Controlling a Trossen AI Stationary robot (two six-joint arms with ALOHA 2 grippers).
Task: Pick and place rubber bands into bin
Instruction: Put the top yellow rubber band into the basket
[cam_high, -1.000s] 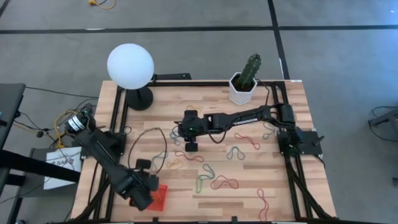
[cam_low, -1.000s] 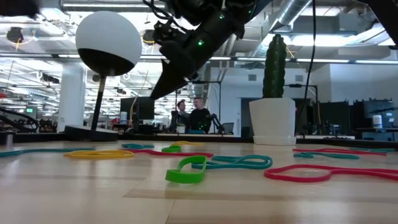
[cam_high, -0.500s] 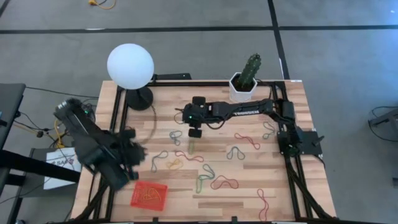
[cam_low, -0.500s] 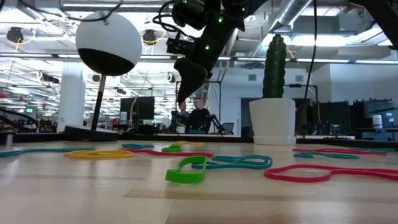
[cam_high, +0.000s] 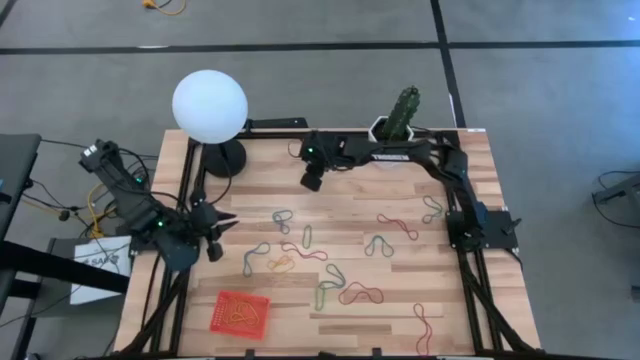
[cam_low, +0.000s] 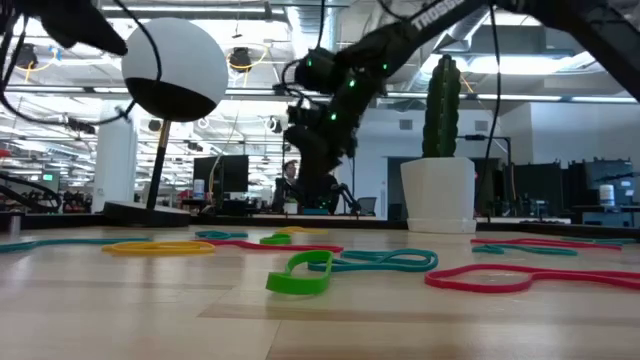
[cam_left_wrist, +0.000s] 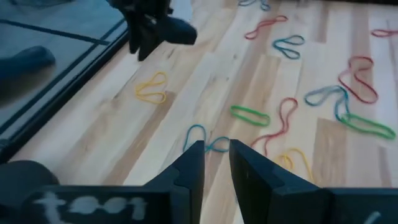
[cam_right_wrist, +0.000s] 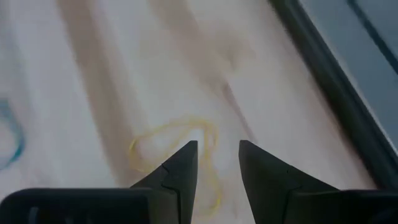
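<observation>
The bin (cam_high: 240, 313), a shallow square basket of orange-red plastic mesh, lay at the near left of the slatted wooden table (cam_high: 470, 310), with thin looped material faintly visible inside. Beyond the bin and to its right, the rubber bands (cam_high: 360, 295) lay flat and scattered across the table's middle: thin, floppy loops in red, green, grey-blue and yellow, several pinched into figure-eight or teardrop shapes. In the low view a green band (cam_low: 298, 273) stood partly on edge nearest the camera.

The left gripper (cam_high: 224, 222) hung above the table's left edge, beyond the bin, its dark tapered fingers (cam_left_wrist: 194, 163) parted by a narrow gap and holding nothing. Farther from the bin, the right gripper (cam_high: 310, 181) hovered over the far middle of the table, its fingers (cam_right_wrist: 182, 163) likewise slightly apart and empty, above a thin yellow loop (cam_right_wrist: 177, 142).

At the far edge stood a white globe lamp (cam_high: 209, 106) on a black base and a ribbed cactus (cam_high: 403, 111) in a white faceted pot (cam_high: 383, 146).
</observation>
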